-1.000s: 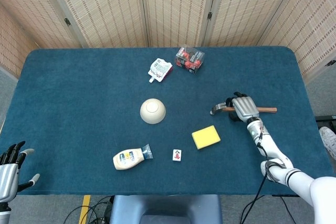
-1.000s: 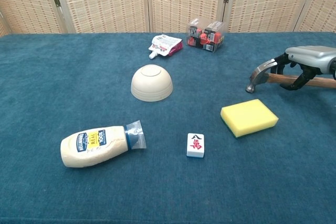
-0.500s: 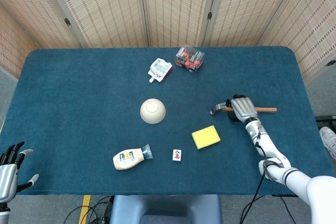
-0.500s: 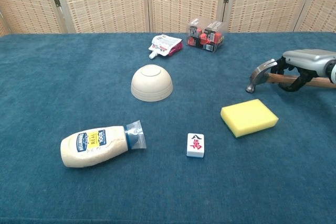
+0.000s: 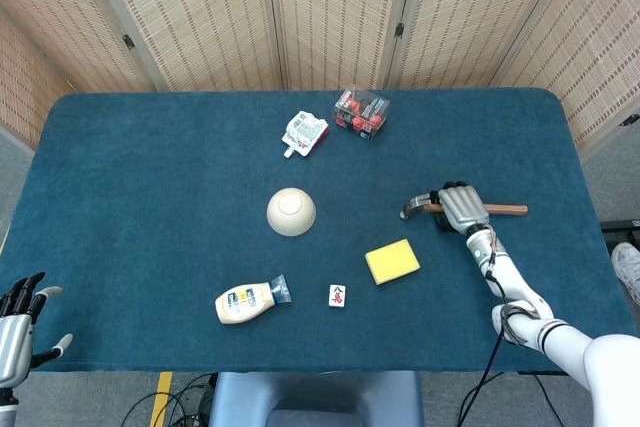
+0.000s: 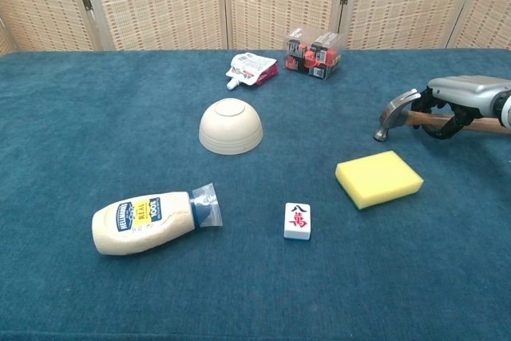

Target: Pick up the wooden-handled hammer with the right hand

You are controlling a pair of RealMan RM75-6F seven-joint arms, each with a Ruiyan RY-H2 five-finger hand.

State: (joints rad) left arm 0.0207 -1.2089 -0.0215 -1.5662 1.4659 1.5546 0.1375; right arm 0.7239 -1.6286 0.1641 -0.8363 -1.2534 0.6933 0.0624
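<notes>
The wooden-handled hammer [image 5: 507, 210] lies across the right side of the blue table, its metal head [image 6: 394, 113] pointing left. My right hand [image 5: 456, 206] is wrapped over the handle just behind the head, fingers curled around the wood. In the chest view the right hand [image 6: 461, 93] covers most of the handle, and the head rests on the cloth. Off the front left corner of the table, my left hand [image 5: 18, 323] has its fingers spread and holds nothing.
A yellow sponge [image 6: 378, 178] lies just in front of the hammer. A mahjong tile [image 6: 297, 220], a mayonnaise bottle [image 6: 146, 221], an upturned bowl [image 6: 231, 125], a pouch [image 6: 251, 69] and a clear box [image 6: 314, 52] are spread over the table [image 5: 150, 167].
My right hand has shifted slightly left along the handle and closed tighter. The left hand has barely moved at the frame's corner.
</notes>
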